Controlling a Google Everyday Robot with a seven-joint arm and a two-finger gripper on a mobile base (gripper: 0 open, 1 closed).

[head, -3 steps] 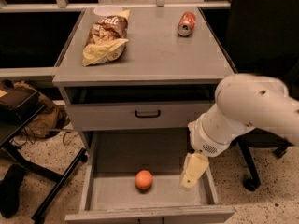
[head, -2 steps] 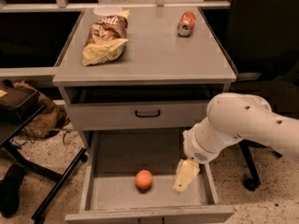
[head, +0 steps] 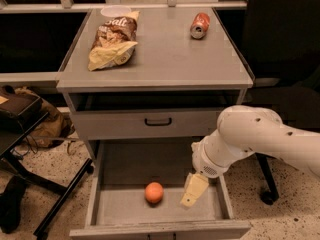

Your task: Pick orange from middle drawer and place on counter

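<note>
Camera view: pincer (head: 189, 198), state unclear, low in middle drawer (head: 120, 211), between orange (head: 154, 192) and side wall.

— What does your arm look like from this camera?
— You've got a thick arm (head: 270, 136) in a smooth white shell. It swells into a rounded bulb at the joint. A few small dark dots mark its upper surface, and you can't tell whether they're screws or holes.
— And the wrist?
— Your wrist (head: 210, 161) is a shorter white cylinder with a small patch of dark dots near its lower edge.
— The gripper?
— Your gripper (head: 194, 190) is pale yellow, a flat wedge narrowing toward its tip. It hangs low inside the open drawer (head: 125, 171), on the right side.
</note>
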